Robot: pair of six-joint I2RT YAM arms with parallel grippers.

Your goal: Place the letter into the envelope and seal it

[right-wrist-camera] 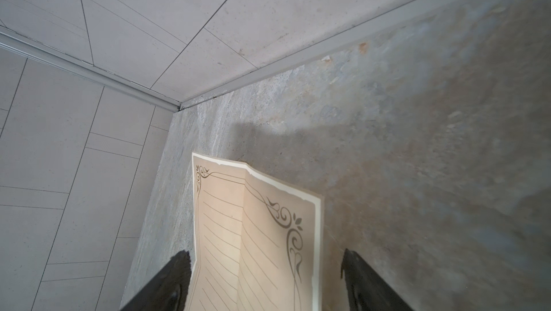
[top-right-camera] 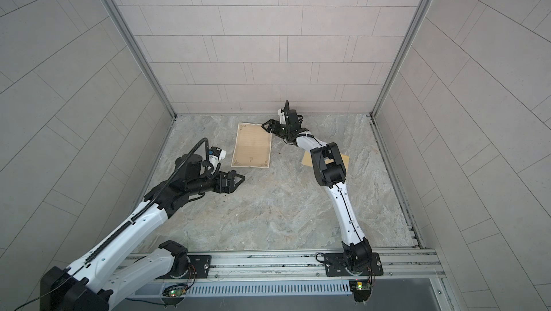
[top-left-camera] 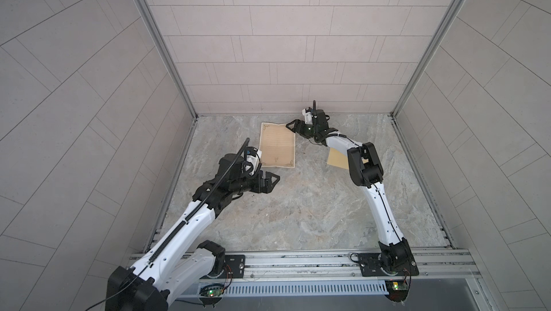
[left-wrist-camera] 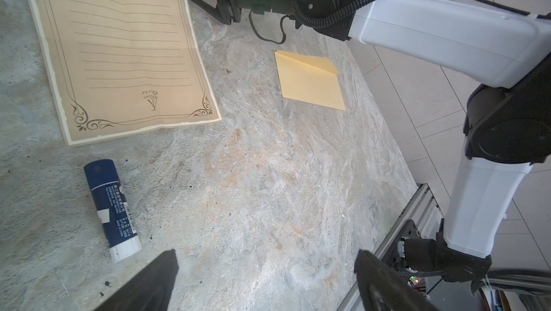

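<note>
Right gripper point(right-wrist-camera: 265, 260) flanks creased letter point(right-wrist-camera: 226, 235) (ornate border) on marbled tabletop point(right-wrist-camera: 417, 175).

I'm looking at a grey, marbled stone-look table point(top-left-camera: 298, 205) boxed in on three sides by pale grey tiled wall panels point(top-left-camera: 268, 41). Silver aluminium posts point(top-left-camera: 159, 41) stand at the back corners, and a slotted aluminium rail point(top-left-camera: 298, 260) runs along the near edge. The light is soft and even.

Letter point(left-wrist-camera: 125, 56): beige, cream margin, dark scrollwork border, ruled lines.
Envelope point(left-wrist-camera: 310, 82): plain yellow-tan.
Glue stick point(left-wrist-camera: 111, 208): navy, white end.
Worktop point(left-wrist-camera: 268, 190): grey marbled, rust blotches.
My right arm point(left-wrist-camera: 447, 29): white, black joints.
</note>
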